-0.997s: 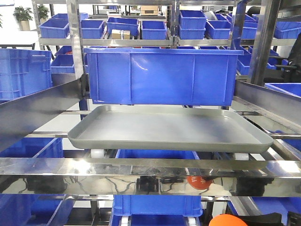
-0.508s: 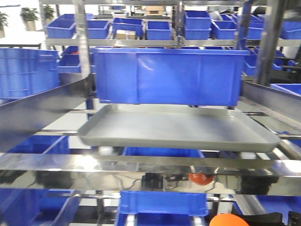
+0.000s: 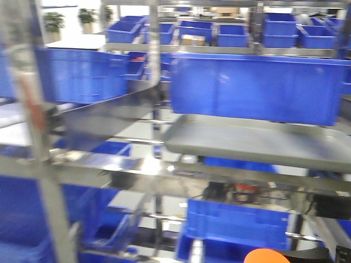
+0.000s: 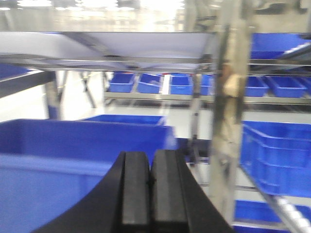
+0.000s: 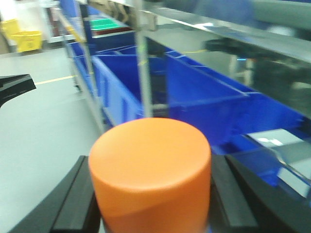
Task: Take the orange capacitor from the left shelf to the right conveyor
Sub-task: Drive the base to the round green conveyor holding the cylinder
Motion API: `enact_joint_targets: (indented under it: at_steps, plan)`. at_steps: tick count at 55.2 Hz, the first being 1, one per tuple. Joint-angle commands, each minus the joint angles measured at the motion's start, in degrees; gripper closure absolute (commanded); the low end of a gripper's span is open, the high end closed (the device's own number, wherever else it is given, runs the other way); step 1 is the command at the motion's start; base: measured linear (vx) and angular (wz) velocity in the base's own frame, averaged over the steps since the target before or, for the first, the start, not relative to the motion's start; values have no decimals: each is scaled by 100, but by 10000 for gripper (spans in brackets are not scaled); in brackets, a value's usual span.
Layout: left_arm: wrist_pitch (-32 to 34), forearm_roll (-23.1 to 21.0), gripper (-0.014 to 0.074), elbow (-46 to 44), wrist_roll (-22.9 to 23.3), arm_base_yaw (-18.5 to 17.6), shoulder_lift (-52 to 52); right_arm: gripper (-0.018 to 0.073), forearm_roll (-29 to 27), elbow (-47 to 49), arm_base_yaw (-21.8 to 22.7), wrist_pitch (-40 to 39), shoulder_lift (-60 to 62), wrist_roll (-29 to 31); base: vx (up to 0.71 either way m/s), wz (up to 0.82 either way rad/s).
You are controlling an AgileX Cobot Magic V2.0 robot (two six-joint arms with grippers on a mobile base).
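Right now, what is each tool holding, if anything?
Left tool: closed, empty.
Right tool: closed on the orange capacitor.

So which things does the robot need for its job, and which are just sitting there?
For the job: small bright orange cylinder capacitor, clamped in the right gripper; shiny steel-framed shelf. The conveyor is not in view.
Just there: big blue plastic bins; shallow grey plastic tray; left gripper, shut and empty.

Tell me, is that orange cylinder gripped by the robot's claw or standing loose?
Gripped. In the right wrist view, the orange capacitor sits upright between the two black fingers of the right gripper, touching both sides.
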State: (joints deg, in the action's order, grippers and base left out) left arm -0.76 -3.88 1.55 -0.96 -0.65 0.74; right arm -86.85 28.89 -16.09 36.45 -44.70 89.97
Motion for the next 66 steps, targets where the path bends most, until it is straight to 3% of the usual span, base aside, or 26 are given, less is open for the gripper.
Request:
enact_joint_targets:
  at_steps: [1,66]
  plan:
    - [469,-41,602,186,37,-30,71,197,-310,163,15,37,17,62,-9,37]
    - [469,-41,602,186,37,-30,71,197,-310,163,15,37,17,62,-7,49]
